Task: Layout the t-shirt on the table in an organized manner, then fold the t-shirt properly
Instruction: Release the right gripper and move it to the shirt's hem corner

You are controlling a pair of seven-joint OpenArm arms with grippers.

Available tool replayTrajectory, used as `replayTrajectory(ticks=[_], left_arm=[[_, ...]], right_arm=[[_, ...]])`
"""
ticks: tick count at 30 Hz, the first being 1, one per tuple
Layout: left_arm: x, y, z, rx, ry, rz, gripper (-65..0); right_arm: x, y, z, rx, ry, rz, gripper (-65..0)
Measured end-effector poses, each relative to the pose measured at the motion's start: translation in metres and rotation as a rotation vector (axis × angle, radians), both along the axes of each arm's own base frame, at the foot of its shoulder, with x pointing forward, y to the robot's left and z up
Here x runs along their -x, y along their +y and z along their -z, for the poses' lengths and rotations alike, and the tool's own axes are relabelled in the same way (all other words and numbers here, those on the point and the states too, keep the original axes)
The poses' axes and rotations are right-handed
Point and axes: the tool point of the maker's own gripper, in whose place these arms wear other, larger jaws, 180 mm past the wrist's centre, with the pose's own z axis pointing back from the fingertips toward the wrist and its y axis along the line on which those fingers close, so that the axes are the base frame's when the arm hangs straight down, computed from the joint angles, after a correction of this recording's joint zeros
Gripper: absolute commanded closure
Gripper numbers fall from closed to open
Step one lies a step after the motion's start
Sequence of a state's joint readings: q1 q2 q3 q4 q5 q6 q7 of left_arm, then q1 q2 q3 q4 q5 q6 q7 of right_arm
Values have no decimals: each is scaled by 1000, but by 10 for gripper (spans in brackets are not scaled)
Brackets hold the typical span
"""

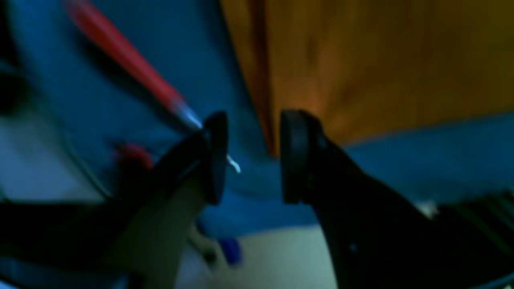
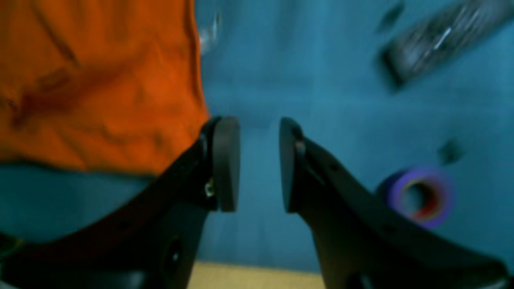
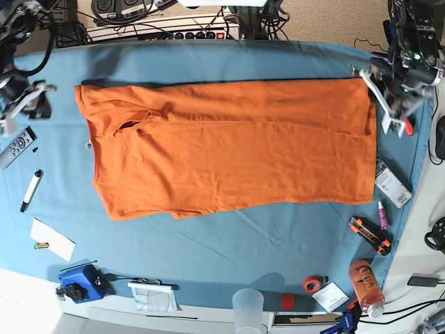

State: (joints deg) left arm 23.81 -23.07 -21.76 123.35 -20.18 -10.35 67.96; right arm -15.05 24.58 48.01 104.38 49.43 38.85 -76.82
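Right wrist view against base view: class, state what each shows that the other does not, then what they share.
Only the right wrist view shows the right gripper close up, jaws apart with nothing between them, and a purple tape roll beside it. Only the base view shows the whole t-shirt with its far side folded over, both arms at opposite ends of the table, the left gripper, a marker, a clear cup and an orange bottle. Both show orange t-shirt cloth on the blue table cover and a grey remote.
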Motion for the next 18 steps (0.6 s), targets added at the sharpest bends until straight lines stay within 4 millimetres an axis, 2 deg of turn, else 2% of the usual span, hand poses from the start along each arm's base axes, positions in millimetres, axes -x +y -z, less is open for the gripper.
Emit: replayTrajectory(ticks=[5, 9, 15, 18], left_arm=[[-32, 1, -38, -24, -242, -28, -226], [-41, 10, -35, -35, -226, -64, -226], [-48, 24, -11, -22, -167, -108, -226], [-49, 28, -5, -18, -153, -122, -226]], right_arm=[[-36, -14, -27, 76, -120, 55, -174], [-79, -8, -38, 136, -155, 27, -174], [-151, -5, -11, 129, -115, -19, -174], [-181, 6, 0, 71, -82, -48, -174]])
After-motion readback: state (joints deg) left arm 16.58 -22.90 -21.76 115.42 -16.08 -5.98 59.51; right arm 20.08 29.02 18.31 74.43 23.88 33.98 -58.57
